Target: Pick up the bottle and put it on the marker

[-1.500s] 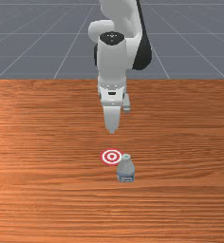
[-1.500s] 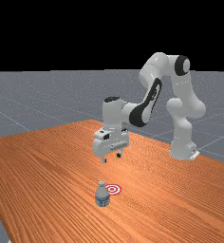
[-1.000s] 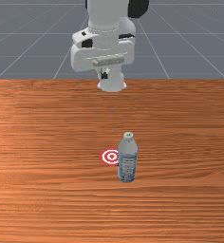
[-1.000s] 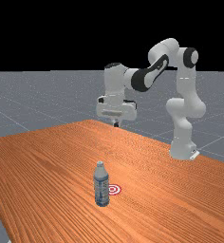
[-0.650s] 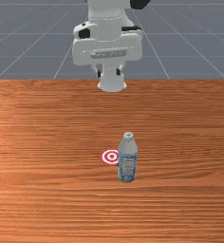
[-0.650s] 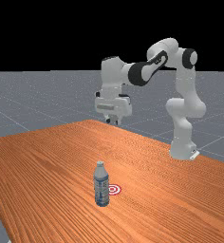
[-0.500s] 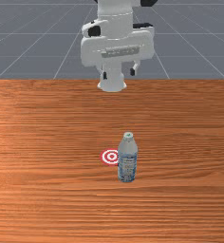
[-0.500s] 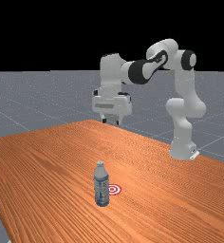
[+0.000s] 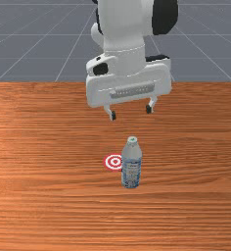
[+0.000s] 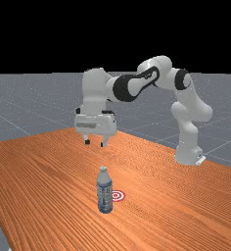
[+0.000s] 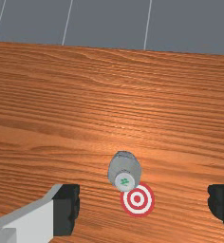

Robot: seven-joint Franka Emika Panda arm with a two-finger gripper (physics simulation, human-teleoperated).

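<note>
Toward the worktop (image 9: 44, 147) edge opposite the arm (image 10: 95, 90), the bottle (image 9: 131, 167) stands upright on its own base, just beside the marker (image 9: 112, 162). Beyond, toward the arm-side edge, the jaws hang higher, wide apart and empty, presumably spread to straddle it; its tall neck could catch a low approach.

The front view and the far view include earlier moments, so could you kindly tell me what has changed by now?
Since 0.7 s ago, the hand has come down and toward the labelled bottle, and its fingers have spread. The bottle stands taller above the wooden table than 1.5 s ago. Nothing has been taken hold of; the red-and-white target marker stayed put.
</note>
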